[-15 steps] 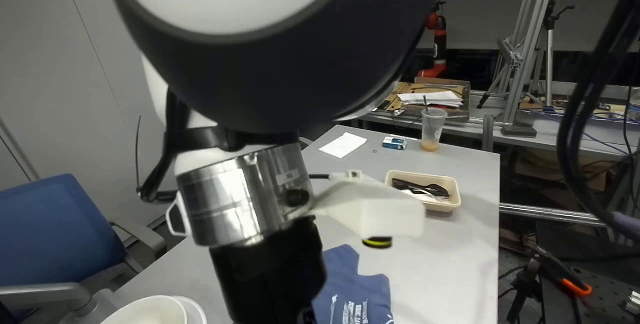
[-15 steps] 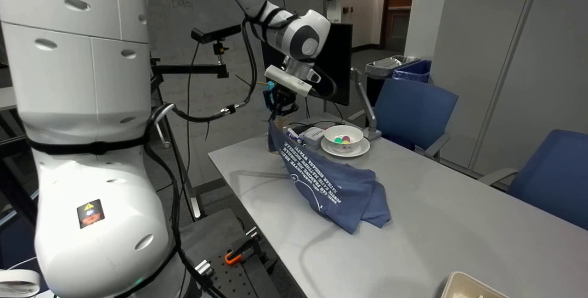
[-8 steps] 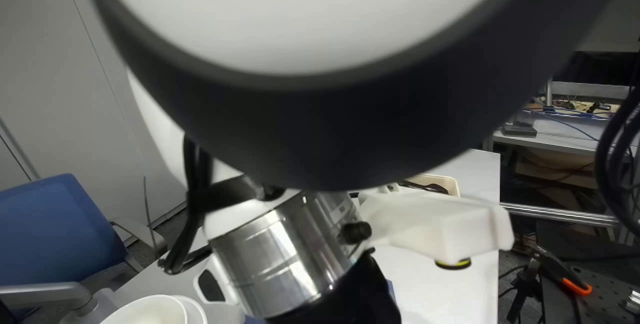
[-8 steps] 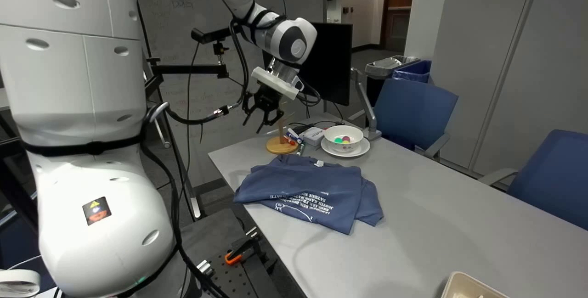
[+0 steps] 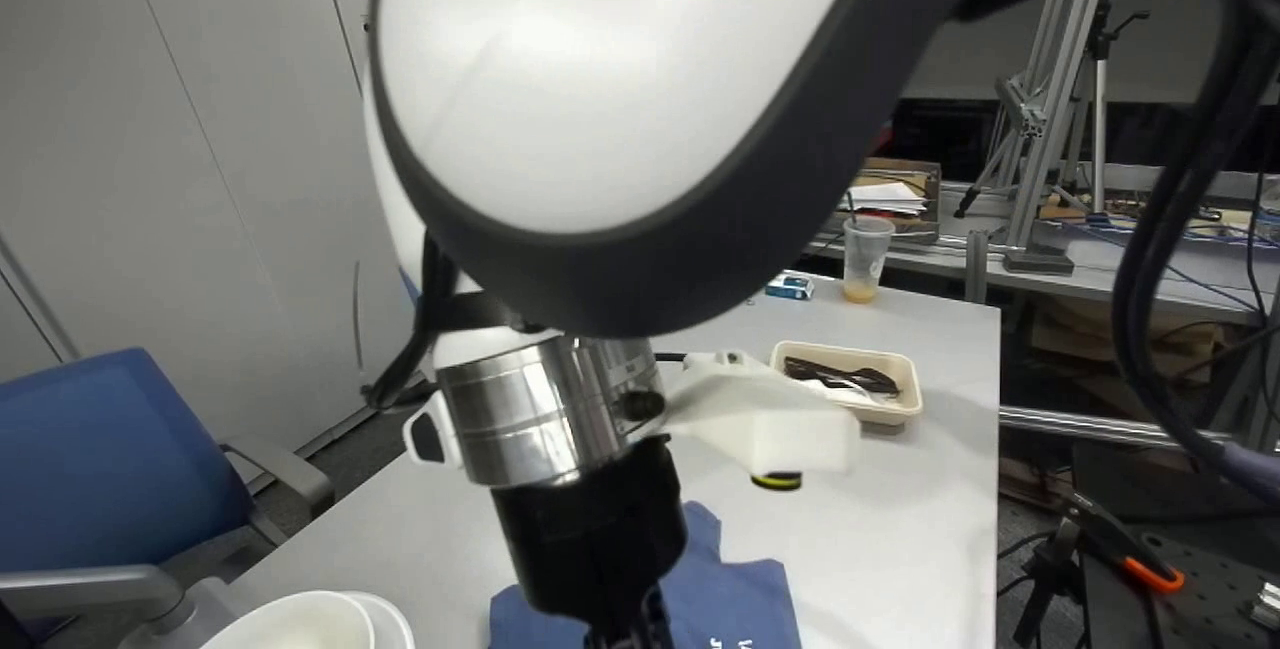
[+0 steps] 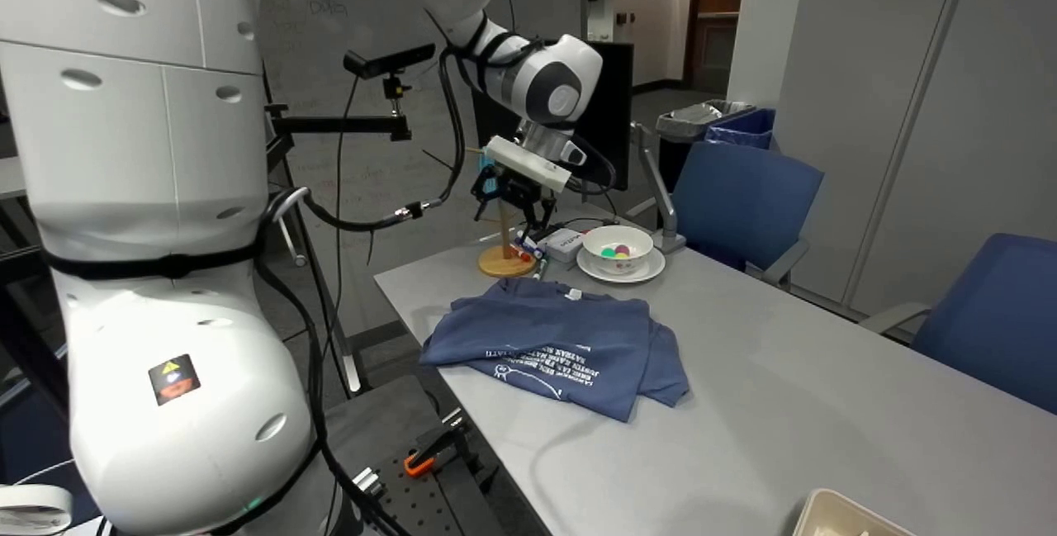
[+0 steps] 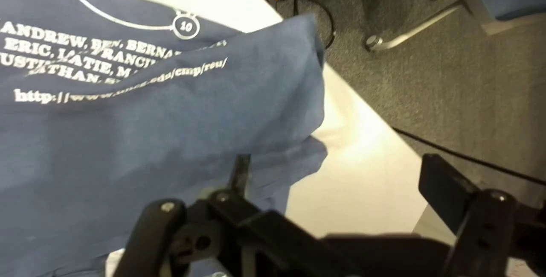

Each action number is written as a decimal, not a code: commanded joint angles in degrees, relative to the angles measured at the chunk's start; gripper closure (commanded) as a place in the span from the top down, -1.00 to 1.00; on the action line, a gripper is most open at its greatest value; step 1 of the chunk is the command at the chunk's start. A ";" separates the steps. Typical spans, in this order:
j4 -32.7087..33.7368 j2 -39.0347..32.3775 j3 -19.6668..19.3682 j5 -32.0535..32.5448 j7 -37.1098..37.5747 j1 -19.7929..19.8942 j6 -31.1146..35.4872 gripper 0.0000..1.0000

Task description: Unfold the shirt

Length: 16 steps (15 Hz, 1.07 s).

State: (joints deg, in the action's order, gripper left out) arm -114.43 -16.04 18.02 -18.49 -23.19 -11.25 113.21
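The blue shirt (image 6: 561, 325) lies on the table in a loose, partly folded heap, with its white label toward the far side. A fold runs across the white lettering in the wrist view, covering part of it, and one corner of the shirt (image 7: 192, 115) pokes past the table edge. Above and behind the cloth hangs my gripper (image 6: 505, 226), clear of it. Its jaws stand wide apart in the wrist view, where nothing sits between the fingertips of the gripper (image 7: 336, 161). In an exterior view the arm hides much of the shirt (image 5: 735, 589).
Beyond the shirt stand a wooden stand (image 6: 505, 262), a grey box (image 6: 565, 244), several markers, and a bowl (image 6: 618, 247) of small balls on a plate. A tray (image 5: 905, 399) with dark utensils and a plastic cup (image 5: 866, 264) are on the table. Chairs (image 6: 747, 197) line one side.
One second ago my shut gripper held a corner of the shirt up. It has since opened, and the shirt dropped onto the table. Over the last half second the arm shifted toward the bowl.
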 commanded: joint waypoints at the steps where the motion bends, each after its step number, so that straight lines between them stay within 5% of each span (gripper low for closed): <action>1: -0.65 -3.95 -1.96 1.39 1.81 -0.48 9.62 1.00; 8: -2.11 -13.65 -1.45 2.24 1.20 -0.35 29.56 1.00; 16: -1.94 -19.55 -5.32 20.83 7.43 -4.86 44.79 1.00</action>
State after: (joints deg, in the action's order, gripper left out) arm -116.88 -33.96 14.61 -2.54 -18.94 -14.09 154.43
